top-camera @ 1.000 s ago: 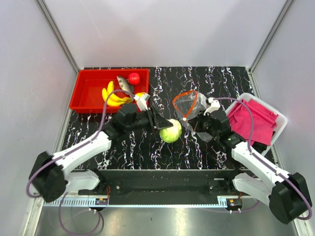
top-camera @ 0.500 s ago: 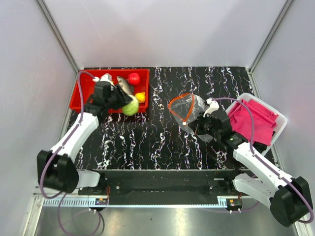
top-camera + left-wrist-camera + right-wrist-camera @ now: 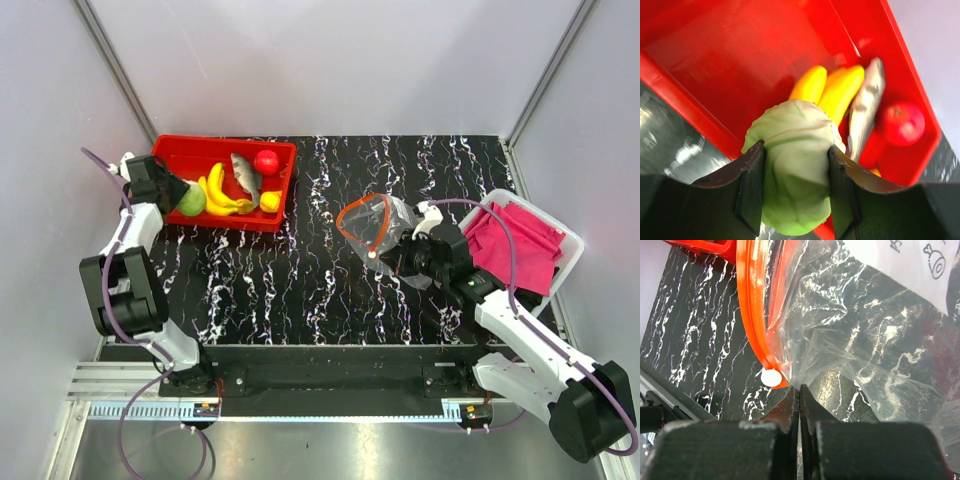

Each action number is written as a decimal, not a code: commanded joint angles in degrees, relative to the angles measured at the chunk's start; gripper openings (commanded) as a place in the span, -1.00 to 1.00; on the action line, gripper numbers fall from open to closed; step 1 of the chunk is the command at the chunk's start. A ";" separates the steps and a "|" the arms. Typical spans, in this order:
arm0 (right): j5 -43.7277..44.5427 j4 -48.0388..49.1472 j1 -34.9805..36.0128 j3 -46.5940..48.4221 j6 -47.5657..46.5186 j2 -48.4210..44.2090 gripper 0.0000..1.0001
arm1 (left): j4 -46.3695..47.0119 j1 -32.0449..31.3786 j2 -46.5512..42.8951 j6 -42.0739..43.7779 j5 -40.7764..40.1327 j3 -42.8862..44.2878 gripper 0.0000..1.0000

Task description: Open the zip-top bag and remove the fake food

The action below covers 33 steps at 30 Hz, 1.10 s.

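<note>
A: Where is the zip-top bag [image 3: 390, 220]?

B: Right of the middle of the counter [image 3: 300, 290]. The right tool [image 3: 385, 258] is pinched tight on its clear plastic just under the orange zip strip [image 3: 751, 315]. The right wrist view shows no gap between the 2 fingers. A small white slider [image 3: 772, 377] sits at the strip's end, just beside the fingertips.

A: Is the mouth open?

B: Yes. From above, the strip forms an open loop that faces the left side of the counter.

A: And the left tool [image 3: 796, 192]?

B: It reaches out to the left end of the red tray [image 3: 170, 152]. Its 2 fingers are clamped on the green piece [image 3: 795, 165], a pale, ribbed ball like a cabbage. The left wrist view puts that ball over the tray's near rim. Whether it touches the tray I cannot tell.

A: What lies inside the tray?

B: 4 things. The yellow banana bunch [image 3: 222, 195] is nearest the green piece. The grey fish [image 3: 245, 175] lies against the bananas on their right. The red round fruit [image 3: 266, 162] sits near the far wall, just beside the fish. The small yellow-orange fruit [image 3: 268, 201] sits by the near wall, just right of the bananas.

A: Anything else on the counter?

B: A white bin [image 3: 572, 248] at the right edge, holding pink cloth [image 3: 510, 245], close beside the right arm.
</note>
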 commanded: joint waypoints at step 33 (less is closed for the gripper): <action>2.85 0.52 -0.28 14.92 -7.66 12.46 -1.00 | -8.02 -8.23 -17.78 0.29 -0.74 -5.73 0.98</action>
